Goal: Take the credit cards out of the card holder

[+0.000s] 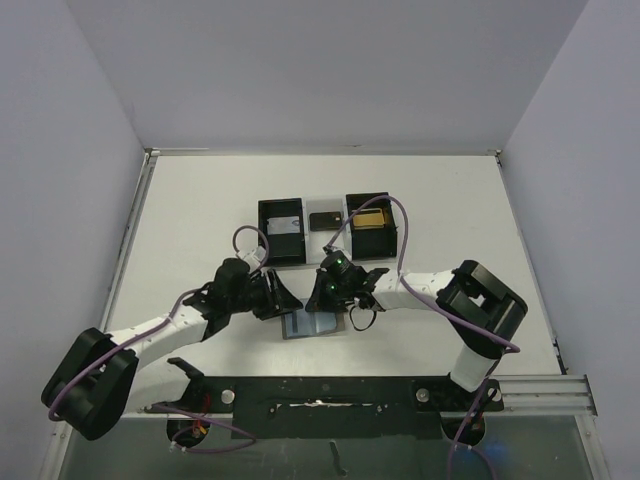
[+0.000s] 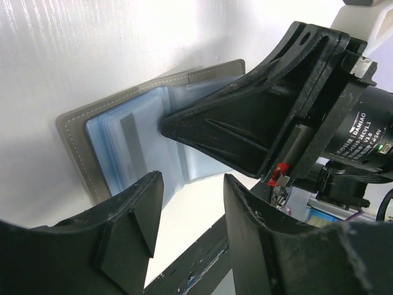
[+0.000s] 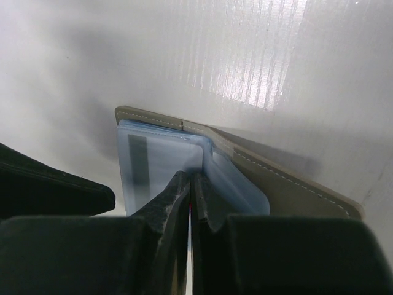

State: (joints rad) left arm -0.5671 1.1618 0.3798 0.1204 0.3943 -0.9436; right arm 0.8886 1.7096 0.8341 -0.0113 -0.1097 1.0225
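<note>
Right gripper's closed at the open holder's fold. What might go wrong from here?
1. The right gripper, shut at the fold of the card holder, may have pinched a pocket, not a credit card, and drag the holder.
2. The left gripper is open, pinning nothing; the holder could slide.

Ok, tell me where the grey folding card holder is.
The grey card holder lies open, centre of the top view, between the left gripper and right gripper.

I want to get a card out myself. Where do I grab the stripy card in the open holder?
Probably the credit card edge beside the card holder fold, from above, where the right fingers meet. It lies flat in its pocket, so only that edge seems free.
</note>
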